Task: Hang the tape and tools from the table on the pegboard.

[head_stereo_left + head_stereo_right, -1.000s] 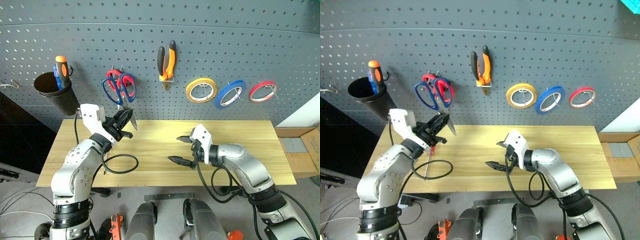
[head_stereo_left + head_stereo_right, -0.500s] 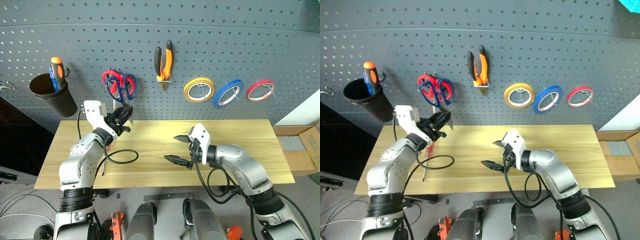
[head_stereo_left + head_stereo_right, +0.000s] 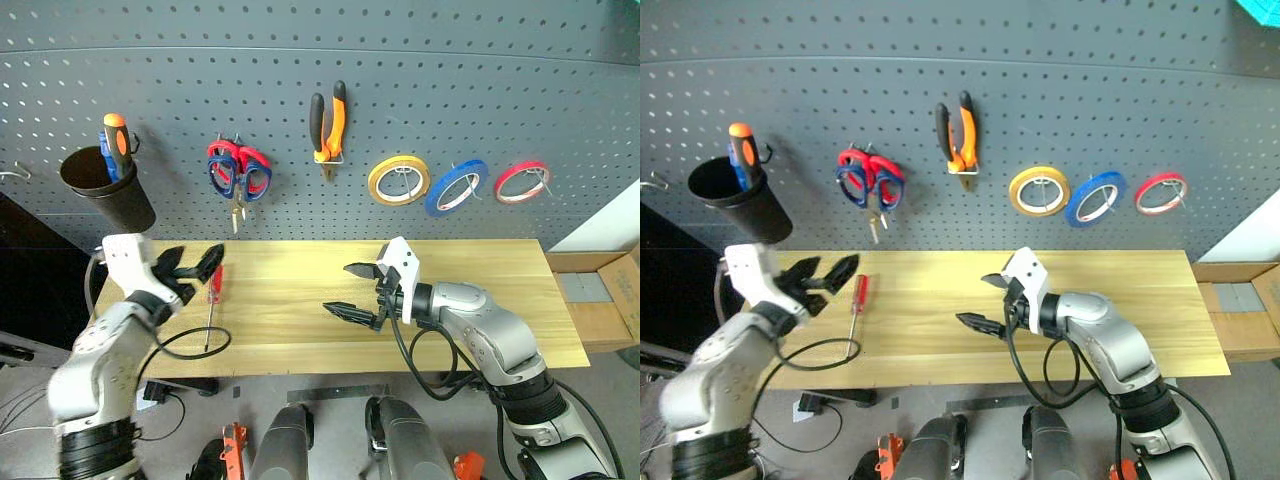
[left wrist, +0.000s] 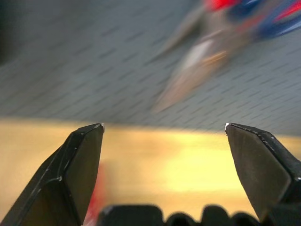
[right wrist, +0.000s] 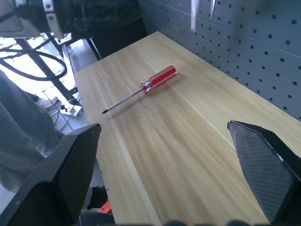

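On the dark grey pegboard (image 3: 480,90) hang the blue tape (image 3: 459,187), the orange-and-black pliers (image 3: 332,125) and the blue-handled scissors (image 3: 258,184), which share a hook with red-handled scissors (image 3: 222,152). The red-handled screwdriver (image 3: 212,300) lies on the left part of the wooden table (image 3: 515,311), also seen as the screwdriver (image 5: 157,79) in the right wrist view. My left gripper (image 3: 195,265) is open and empty, just left of the screwdriver and below the scissors (image 4: 207,52). My right gripper (image 3: 338,288) hangs open and empty over the table's middle.
A black cup (image 3: 120,200) holding an orange-and-black tool and a blue one (image 3: 115,140) hangs at the pegboard's left. Yellow tape (image 3: 400,180) and red tape (image 3: 523,181) flank the blue ring. A black cable loop (image 3: 190,340) lies by the table's front left. A cardboard box (image 3: 600,300) sits beyond the right end.
My left gripper opened and let go of the blue-handled scissors, which stay hanging on the pegboard. The left arm then swung left and down. The right arm stayed about where it was.
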### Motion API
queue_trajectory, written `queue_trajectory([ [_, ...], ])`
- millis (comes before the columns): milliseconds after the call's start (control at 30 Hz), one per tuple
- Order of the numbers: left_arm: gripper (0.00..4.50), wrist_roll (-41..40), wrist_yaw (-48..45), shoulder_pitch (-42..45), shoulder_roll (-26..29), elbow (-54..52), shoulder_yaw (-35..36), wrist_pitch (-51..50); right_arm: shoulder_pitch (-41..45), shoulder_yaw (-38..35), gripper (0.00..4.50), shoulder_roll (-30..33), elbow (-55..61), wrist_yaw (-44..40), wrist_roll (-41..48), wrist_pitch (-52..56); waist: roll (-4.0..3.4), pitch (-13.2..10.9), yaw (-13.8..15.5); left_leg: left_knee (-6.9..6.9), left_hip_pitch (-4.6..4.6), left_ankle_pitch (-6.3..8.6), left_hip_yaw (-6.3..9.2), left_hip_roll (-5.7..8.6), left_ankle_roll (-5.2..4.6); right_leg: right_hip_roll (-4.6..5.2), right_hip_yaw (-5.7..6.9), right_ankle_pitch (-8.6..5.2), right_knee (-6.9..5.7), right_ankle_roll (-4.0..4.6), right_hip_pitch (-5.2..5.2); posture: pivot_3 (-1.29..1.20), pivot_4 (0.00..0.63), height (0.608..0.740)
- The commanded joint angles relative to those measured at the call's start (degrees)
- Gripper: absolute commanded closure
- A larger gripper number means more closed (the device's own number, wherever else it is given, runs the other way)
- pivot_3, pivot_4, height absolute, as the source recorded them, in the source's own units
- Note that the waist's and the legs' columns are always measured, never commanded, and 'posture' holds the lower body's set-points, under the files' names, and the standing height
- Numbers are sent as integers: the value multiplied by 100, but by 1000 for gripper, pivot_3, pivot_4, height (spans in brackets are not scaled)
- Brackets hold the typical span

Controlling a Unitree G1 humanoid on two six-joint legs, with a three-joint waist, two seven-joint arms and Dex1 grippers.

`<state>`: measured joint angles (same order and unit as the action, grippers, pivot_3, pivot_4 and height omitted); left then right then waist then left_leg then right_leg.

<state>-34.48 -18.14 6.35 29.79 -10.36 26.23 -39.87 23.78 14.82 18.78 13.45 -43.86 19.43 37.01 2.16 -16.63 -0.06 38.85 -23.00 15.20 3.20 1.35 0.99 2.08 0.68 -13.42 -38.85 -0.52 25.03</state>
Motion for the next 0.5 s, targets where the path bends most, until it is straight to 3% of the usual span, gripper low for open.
queue_trajectory([
  [33, 59, 271, 195, 12, 171, 60, -304, -453, 88, 58, 0, -74, 262, -73, 159, 11, 1, 1, 44, 0, 0, 0, 5, 2, 0, 0, 3, 0, 2, 0, -3, 56, 252, 740],
  [333, 59, 560, 344, 853, 277, 582, -714, -1164, 94, 30, 0, -80, 691, -14, 421, 441, 0, -9, 31, -5, -2, 0, 7, 3, -1, 1, 3, 0, 5, 0, 1, 58, 308, 740],
  [500, 59, 880, 318, 1303, 437, 1435, -882, -1278, -19, 129, 0, -53, 912, 24, 492, 604, 0, -45, -15, -8, -1, 1, 5, 3, -1, 0, 2, -1, 6, 0, 4, 53, 335, 740],
])
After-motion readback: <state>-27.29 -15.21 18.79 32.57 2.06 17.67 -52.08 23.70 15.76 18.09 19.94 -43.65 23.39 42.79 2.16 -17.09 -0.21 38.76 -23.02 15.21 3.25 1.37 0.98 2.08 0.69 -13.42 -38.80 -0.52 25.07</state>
